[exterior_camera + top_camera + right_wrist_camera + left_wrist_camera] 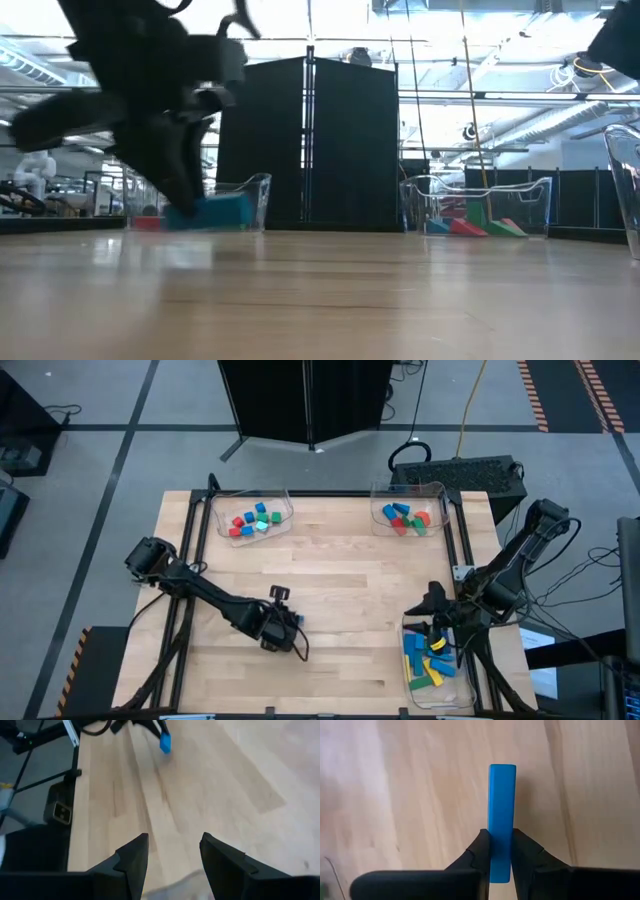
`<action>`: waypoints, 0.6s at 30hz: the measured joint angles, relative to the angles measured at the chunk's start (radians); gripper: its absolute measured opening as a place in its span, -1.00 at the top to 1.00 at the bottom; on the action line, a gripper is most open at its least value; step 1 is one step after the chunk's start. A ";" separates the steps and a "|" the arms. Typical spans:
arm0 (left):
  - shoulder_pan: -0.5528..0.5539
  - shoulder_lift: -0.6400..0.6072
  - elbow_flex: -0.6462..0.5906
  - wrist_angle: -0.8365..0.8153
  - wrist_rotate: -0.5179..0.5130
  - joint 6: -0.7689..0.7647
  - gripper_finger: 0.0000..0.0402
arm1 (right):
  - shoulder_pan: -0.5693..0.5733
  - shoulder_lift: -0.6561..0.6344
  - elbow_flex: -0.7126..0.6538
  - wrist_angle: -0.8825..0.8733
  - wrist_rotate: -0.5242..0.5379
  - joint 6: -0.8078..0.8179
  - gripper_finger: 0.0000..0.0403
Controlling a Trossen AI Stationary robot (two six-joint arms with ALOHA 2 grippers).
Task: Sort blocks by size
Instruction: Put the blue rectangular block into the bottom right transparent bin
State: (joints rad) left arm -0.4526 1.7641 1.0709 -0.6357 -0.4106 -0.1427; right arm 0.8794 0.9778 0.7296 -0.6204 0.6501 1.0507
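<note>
Left gripper has its jaws clamped on a long blue bar. In the left wrist view the bar runs straight out ahead between the two fingers, long axis in line with the gripper, grip near the bar's close end, most of its length sticking out forward over bare counter.

High view: left gripper sits low centre-left of frame, above open wood, well apart from all three trays. I can only make out the bar's blue end from up there, the arm covers the rest. In the right wrist view it shows as a small blue piece at the top of frame, just off the counter I think, hanging from the left arm's tip.

Trays: upper-left tray holds small cubes, upper-right tray mid-size pieces, lower-right tray the long bars in blue, yellow and green. My read: this bar belongs in the lower-right one, so the carry goes rightward across the frame, bar end leading or swinging.

Catch: right gripper is moving over that tray's edge, jaws apart, holding nothing. In the high view it sits at. It's the nearer arm to the drop spot, so I'd watch clearance between the two arms there.
</note>
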 joint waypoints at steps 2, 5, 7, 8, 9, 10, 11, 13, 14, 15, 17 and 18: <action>0.010 0.000 0.008 0.046 -0.022 0.009 0.79 | -0.012 0.017 0.000 0.042 0.028 -0.043 0.15; 0.036 0.000 0.023 0.135 -0.020 0.026 0.78 | -0.034 0.041 0.000 0.123 0.054 -0.122 0.15; 0.057 0.000 0.029 0.198 -0.003 0.026 0.78 | -0.050 0.063 0.000 0.178 0.056 -0.168 0.15; 0.069 0.000 0.032 0.223 0.016 0.025 0.78 | -0.057 0.074 0.000 0.203 0.052 -0.194 0.15; 0.082 0.000 0.035 0.249 0.037 0.026 0.78 | -0.064 0.085 0.000 0.227 0.049 -0.224 0.15; 0.094 0.000 0.037 0.275 0.056 0.026 0.77 | -0.071 0.096 0.000 0.247 0.044 -0.252 0.15; 0.106 0.000 0.039 0.295 0.072 0.025 0.77 | -0.077 0.107 0.000 0.267 0.035 -0.275 0.15; 0.128 0.000 0.042 0.343 0.100 0.025 0.77 | -0.090 0.131 0.000 0.290 0.028 -0.307 0.15; 0.138 0.000 0.042 0.368 0.116 0.025 0.77 | -0.098 0.142 0.000 0.298 0.028 -0.316 0.15; 0.148 0.000 0.042 0.391 0.130 0.025 0.77 | -0.105 0.152 0.000 0.308 0.028 -0.324 0.15; 0.168 0.000 0.042 0.439 0.166 0.025 0.77 | -0.119 0.170 0.000 0.310 0.029 -0.333 0.15; 0.176 0.000 0.042 0.462 0.181 0.025 0.77 | -0.126 0.180 0.000 0.310 0.029 -0.334 0.15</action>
State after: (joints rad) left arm -0.2768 1.7641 1.1128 -0.1735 -0.2296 -0.1181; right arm 0.7535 1.1574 0.7292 -0.3107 0.6788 0.7166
